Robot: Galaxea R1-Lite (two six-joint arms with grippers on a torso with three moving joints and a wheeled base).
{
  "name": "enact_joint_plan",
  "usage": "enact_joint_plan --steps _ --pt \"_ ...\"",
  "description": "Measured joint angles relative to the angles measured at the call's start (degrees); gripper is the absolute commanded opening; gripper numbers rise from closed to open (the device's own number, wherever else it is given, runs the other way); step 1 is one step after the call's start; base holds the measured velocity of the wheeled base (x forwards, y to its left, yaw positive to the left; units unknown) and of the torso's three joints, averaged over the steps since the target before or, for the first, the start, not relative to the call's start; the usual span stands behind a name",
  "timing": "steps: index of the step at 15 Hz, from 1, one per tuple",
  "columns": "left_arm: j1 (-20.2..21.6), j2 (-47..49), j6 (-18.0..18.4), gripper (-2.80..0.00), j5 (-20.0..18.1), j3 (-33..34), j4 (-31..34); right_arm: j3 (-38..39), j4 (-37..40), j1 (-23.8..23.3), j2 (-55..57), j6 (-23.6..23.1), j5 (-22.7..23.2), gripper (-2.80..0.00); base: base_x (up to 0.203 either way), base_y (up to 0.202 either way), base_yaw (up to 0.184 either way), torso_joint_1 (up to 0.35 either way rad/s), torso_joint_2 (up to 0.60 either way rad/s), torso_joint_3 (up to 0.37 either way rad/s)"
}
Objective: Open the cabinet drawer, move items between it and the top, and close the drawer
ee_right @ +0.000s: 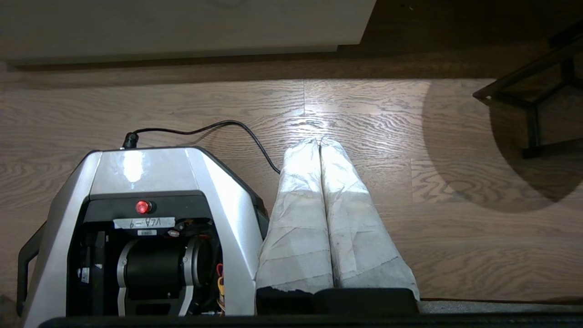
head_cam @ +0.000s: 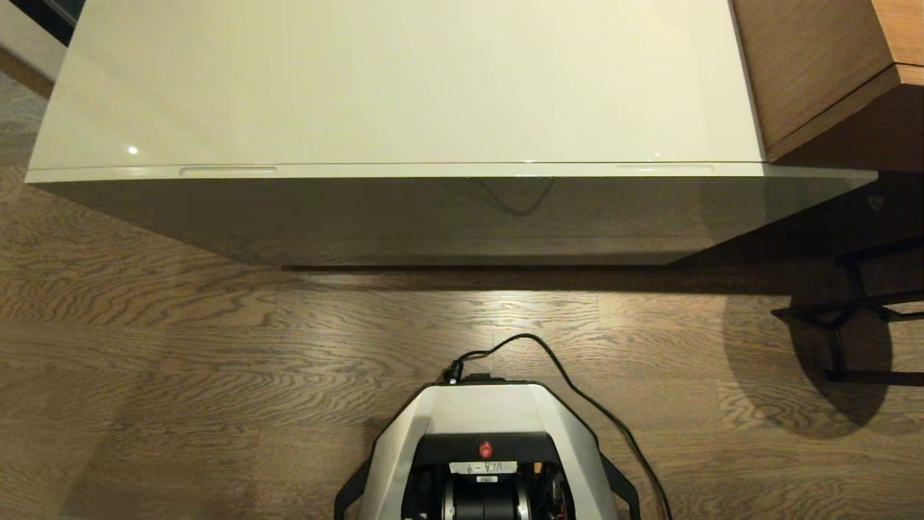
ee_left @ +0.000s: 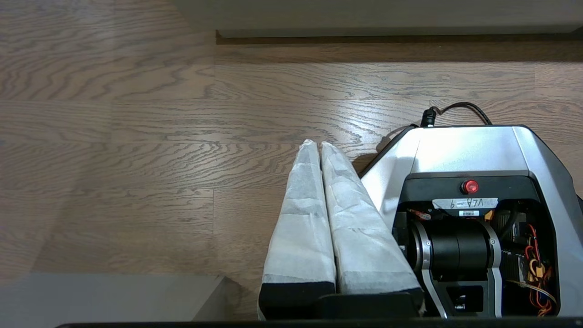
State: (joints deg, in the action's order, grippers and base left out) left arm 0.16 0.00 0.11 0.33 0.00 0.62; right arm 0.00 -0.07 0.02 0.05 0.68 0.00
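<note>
From my remote station I see both arms parked low beside the robot base (head_cam: 491, 433), neither showing in the head view. The left gripper (ee_left: 317, 145) has its two paper-wrapped fingers (ee_left: 300, 218) pressed together along their length, holding nothing, tips over bare wooden floor (ee_left: 136, 136). The right gripper (ee_right: 317, 142) is the same: wrapped fingers (ee_right: 355, 228) pressed together, empty, over floor beside the base. The cabinet drawer (head_cam: 447, 172) is shut, its front edge flush under the top (head_cam: 390, 79); in the head view the cabinet sits at 12 o'clock from the base, and the two slim slots (head_cam: 227, 171) in the drawer edge lie at about 10 and 2 o'clock. The top is bare where I can see it; its far edge is cut off by the frame. I see no slippers or paper roll in any view; the drawer's inside is hidden. A brown wooden furniture piece (head_cam: 816, 65) is cropped at 2 o'clock, and a black metal frame (head_cam: 859, 310) at 3 o'clock is partly cut off. A black cable (head_cam: 577, 390) runs from the base's front and off the frame at 5 o'clock. A white label (ee_left: 464, 203) under the red button (ee_left: 469, 186) reads upside down; I make it out as roughly "VLA-9", the small print below it unreadable.
</note>
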Motion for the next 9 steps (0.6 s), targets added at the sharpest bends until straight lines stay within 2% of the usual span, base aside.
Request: enact_joint_plan --steps 9 --pt "0.05 0.0 -0.04 -2.8 -0.02 0.0 0.0 0.0 0.0 0.0 0.0 -0.02 -0.02 -2.8 0.0 0.0 0.0 0.0 0.0 0.0"
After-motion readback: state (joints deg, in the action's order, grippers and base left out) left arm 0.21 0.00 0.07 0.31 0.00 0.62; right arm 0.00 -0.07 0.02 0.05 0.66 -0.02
